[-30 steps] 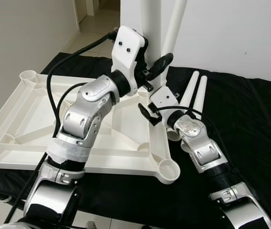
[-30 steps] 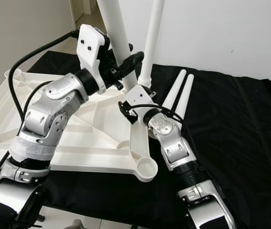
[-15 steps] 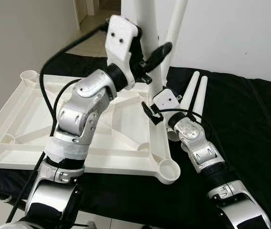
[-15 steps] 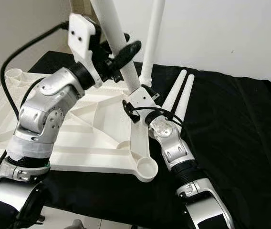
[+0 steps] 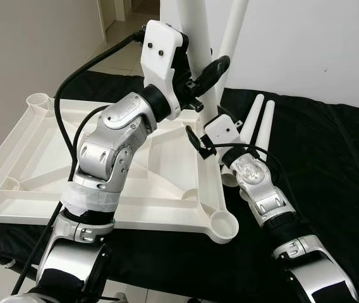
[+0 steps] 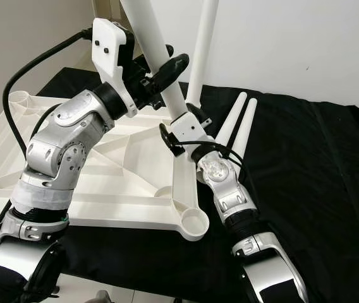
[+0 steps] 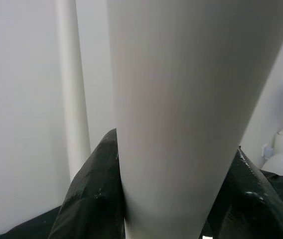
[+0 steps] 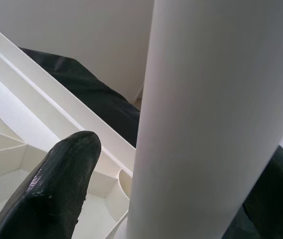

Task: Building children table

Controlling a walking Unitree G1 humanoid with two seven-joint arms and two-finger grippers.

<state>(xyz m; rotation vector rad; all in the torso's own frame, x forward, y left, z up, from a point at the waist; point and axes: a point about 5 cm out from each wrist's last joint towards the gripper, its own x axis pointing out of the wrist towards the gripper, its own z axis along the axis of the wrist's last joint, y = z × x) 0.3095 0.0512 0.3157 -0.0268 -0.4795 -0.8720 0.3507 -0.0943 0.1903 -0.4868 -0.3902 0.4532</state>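
An upturned white table top (image 5: 40, 158) lies on a black cloth, with a round socket at each corner. My left gripper (image 5: 206, 71) is shut on a white table leg (image 5: 194, 38) that stands tilted over the far right corner. In the left wrist view that leg (image 7: 181, 114) sits between both black fingers (image 7: 94, 194). My right gripper (image 5: 200, 136) is open at the leg's foot. One finger (image 8: 57, 189) stands apart from the leg (image 8: 211, 124). A second leg (image 5: 233, 38) stands upright just behind. Two loose legs (image 5: 259, 123) lie on the cloth to the right.
The black cloth (image 5: 331, 164) spreads wide to the right of the table top. A white wall (image 5: 312, 44) rises close behind. At the far left a doorway (image 5: 126, 25) opens onto tiled floor. The near right corner socket (image 5: 222, 224) is close to my right forearm.
My left arm has risen slightly with the leg, which now leans a little more. My right gripper has crept closer to the leg's foot.
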